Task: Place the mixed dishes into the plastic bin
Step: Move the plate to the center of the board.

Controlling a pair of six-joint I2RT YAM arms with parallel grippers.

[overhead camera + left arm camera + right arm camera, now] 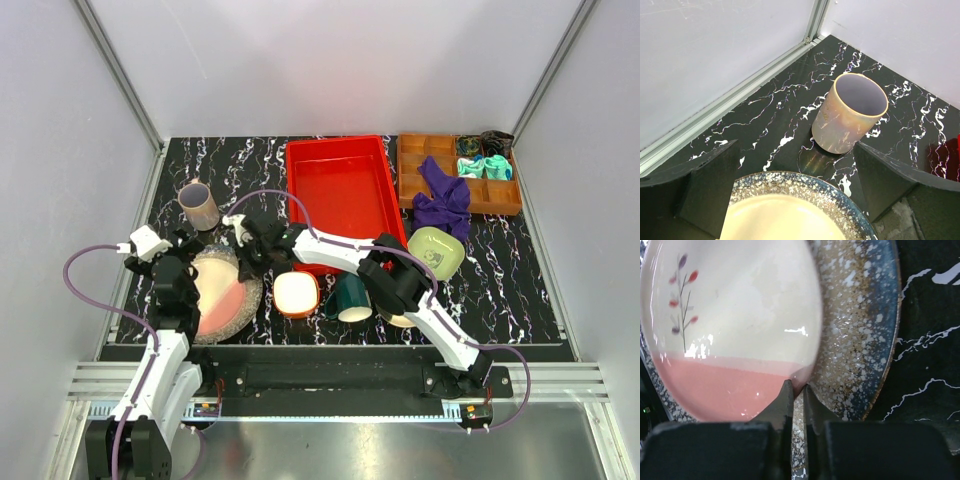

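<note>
Pinched nearly together, the right gripper [796,387] has its two thin dark fingers clamped on the rim of the pink-cream plate [740,330]. One finger is over the glossy face and the other under the edge. That plate is smooth and round, cream above and pink below, with a fine painted sprig of red and purple leaves. It lies on the big speckled grey plate [855,340], whose wide rim is mottled brown, white and blue-grey.

Both plates sit on the black table [520,280], veined white like marble, at its left side. The left gripper [797,165] hangs over the speckled rim with its blocky black fingers spread wide and nothing between them. Just beyond it stands the mauve cup [850,115], a straight-sided cylinder with a sheen, upright.

To the right of the plates are the rounded-square orange-white bowl [296,294] and the dark green mug [351,297], side by side. The light green bowl [436,251] lies further right. The plastic bin [340,195], a bright red rectangle with a raised rim, stands behind them with no dish in it. Beside it is a brown compartmented tray [408,180] with a crumpled purple cloth [443,205] draped over its front edge.
</note>
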